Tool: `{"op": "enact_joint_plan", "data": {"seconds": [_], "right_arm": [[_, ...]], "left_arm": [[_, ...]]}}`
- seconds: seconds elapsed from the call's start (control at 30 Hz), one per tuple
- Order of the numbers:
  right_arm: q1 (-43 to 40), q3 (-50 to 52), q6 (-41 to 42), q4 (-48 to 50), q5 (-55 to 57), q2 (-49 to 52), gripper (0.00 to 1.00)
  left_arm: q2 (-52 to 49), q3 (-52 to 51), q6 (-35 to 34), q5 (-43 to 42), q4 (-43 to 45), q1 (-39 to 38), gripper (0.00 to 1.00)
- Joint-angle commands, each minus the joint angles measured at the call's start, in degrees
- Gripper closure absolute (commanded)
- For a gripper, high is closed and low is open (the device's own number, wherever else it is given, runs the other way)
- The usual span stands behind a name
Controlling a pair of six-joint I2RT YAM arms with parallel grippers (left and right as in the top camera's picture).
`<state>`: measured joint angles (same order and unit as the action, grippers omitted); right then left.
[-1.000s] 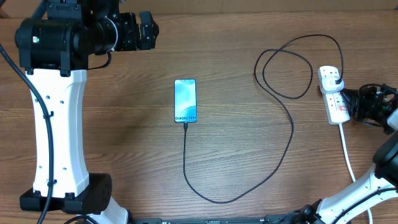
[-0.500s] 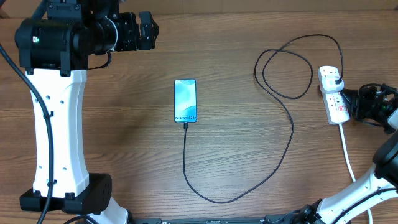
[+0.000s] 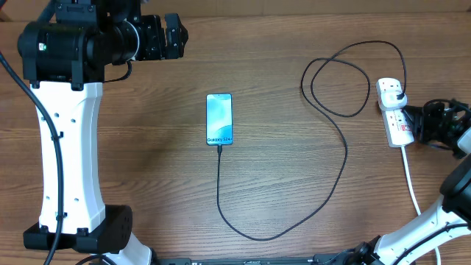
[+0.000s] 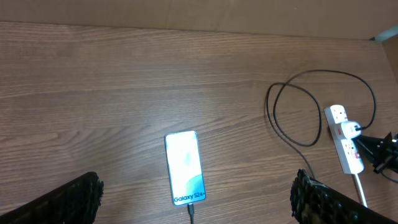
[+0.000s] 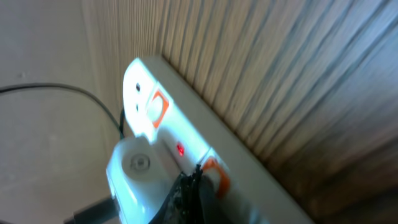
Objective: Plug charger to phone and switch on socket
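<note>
From above, the phone point(image 3: 219, 119) lay flat near the middle of the desk point(image 3: 147, 169), with its screen lit. The charger point(image 3: 346, 169) met the near edge of the phone, ran in a wide curve to the right, made a loop, and ended at the far end of the socket point(image 3: 394, 112). The socket lay at the right side of the desk, and its thick white cord point(image 3: 411, 184) went toward the near edge. The right fingers point(image 3: 419, 124) were pressed together with nothing between them, their tip against the socket. The left fingers point(image 3: 175, 37) were at the far left, well apart from everything.

In the left wrist view, these fingers stood spread as wide as they go and held nothing. The phone lay below them on the desk.

In the right wrist view, which was blurred, the closed dark tip touched the socket just beside a red switch point(image 5: 214, 174). A small red light point(image 5: 180, 150) shone on the socket.
</note>
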<state>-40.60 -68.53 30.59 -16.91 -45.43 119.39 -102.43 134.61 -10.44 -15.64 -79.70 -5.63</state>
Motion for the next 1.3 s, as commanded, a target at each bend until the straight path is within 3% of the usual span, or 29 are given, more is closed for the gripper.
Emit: {"op": "enact_joint_plan", "data": {"seconds": [0.0, 0.5, 0.9, 1.27], "right_arm": [[3.0, 4.0, -0.9, -2.0, 3.0, 2.3, 0.96], [-2.6, 2.4, 1.1, -0.5, 1.4, -0.4, 0.96], [-8.7, 2.3, -1.1, -3.4, -7.5, -19.5, 0.96], [-1.7, 2.0, -5.2, -10.8, -6.8, -37.7, 0.96]], "left_arm": [[0.5, -0.2, 0.1, -0.5, 0.2, -0.5, 0.00], [0.5, -0.2, 0.1, -0.5, 0.2, -0.5, 0.00], [0.5, -0.2, 0.1, -0.5, 0.2, -0.5, 0.00], [0.5, -0.2, 0.1, -0.5, 0.2, -0.5, 0.00]]}}
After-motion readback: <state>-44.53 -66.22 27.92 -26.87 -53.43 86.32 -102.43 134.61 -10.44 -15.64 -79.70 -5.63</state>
